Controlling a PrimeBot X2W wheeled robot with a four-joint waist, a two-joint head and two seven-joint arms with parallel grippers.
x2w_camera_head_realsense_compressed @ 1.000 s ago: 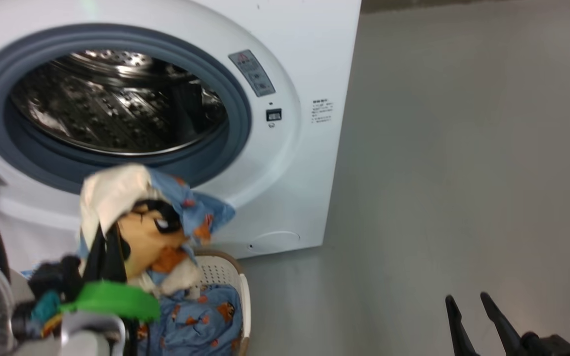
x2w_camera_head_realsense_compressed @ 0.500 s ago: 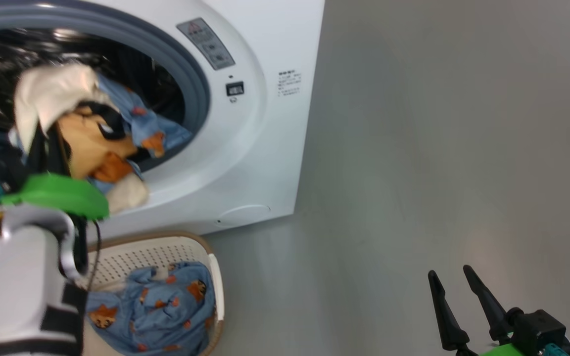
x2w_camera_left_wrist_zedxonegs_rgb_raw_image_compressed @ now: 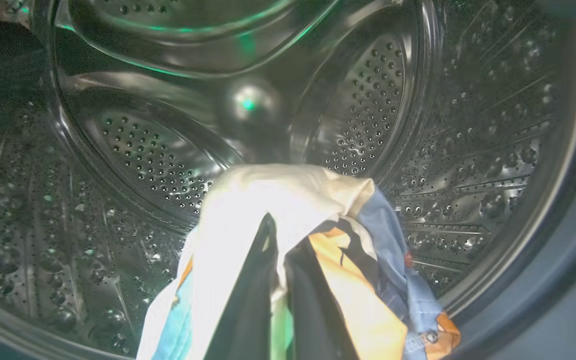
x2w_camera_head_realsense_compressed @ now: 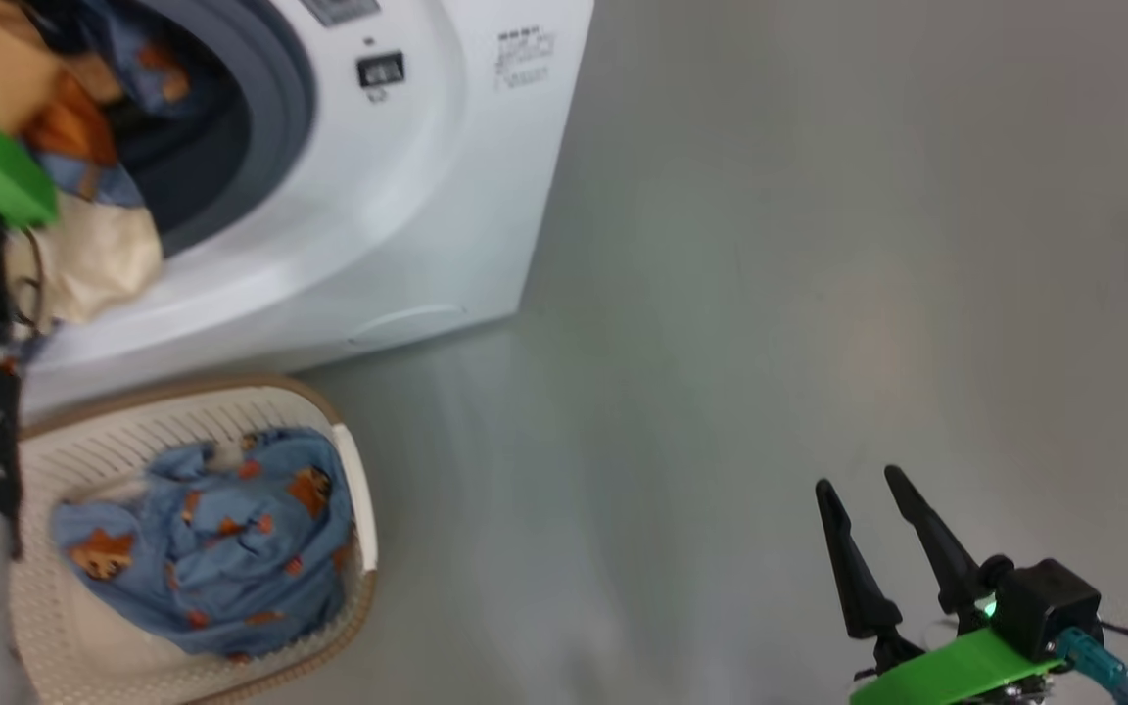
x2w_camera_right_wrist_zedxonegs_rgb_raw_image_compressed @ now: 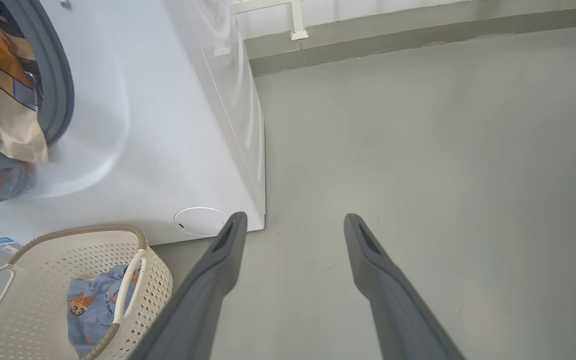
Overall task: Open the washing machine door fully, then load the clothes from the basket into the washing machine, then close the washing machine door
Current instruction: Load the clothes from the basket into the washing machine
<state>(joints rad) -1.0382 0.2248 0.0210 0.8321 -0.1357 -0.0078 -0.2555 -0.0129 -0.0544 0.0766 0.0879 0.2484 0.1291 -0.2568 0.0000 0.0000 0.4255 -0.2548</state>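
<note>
My left gripper (x2w_camera_left_wrist_zedxonegs_rgb_raw_image_compressed: 279,237) is shut on a piece of the clothes (x2w_camera_left_wrist_zedxonegs_rgb_raw_image_compressed: 288,195), cream, orange and light blue, and holds it inside the mouth of the steel drum (x2w_camera_left_wrist_zedxonegs_rgb_raw_image_compressed: 158,150). In the head view that garment (x2w_camera_head_realsense_compressed: 74,137) hangs over the grey gasket (x2w_camera_head_realsense_compressed: 275,127) of the white washing machine (x2w_camera_head_realsense_compressed: 427,176). Another blue printed piece (x2w_camera_head_realsense_compressed: 202,539) lies in the cream basket (x2w_camera_head_realsense_compressed: 353,490) on the floor in front of the machine. My right gripper (x2w_camera_head_realsense_compressed: 858,480) is open over the bare floor, far to the right of the basket. The washing machine door is out of view.
Grey floor (x2w_camera_head_realsense_compressed: 770,245) stretches to the right of the machine. In the right wrist view the basket (x2w_camera_right_wrist_zedxonegs_rgb_raw_image_compressed: 153,270) stands against the machine's front (x2w_camera_right_wrist_zedxonegs_rgb_raw_image_compressed: 168,125), and a low wall ledge (x2w_camera_right_wrist_zedxonegs_rgb_raw_image_compressed: 393,35) runs behind.
The head camera has swung, shifting the whole picture up and left. My left gripper has carried the garment from above the basket into the drum opening. The right gripper stays open.
</note>
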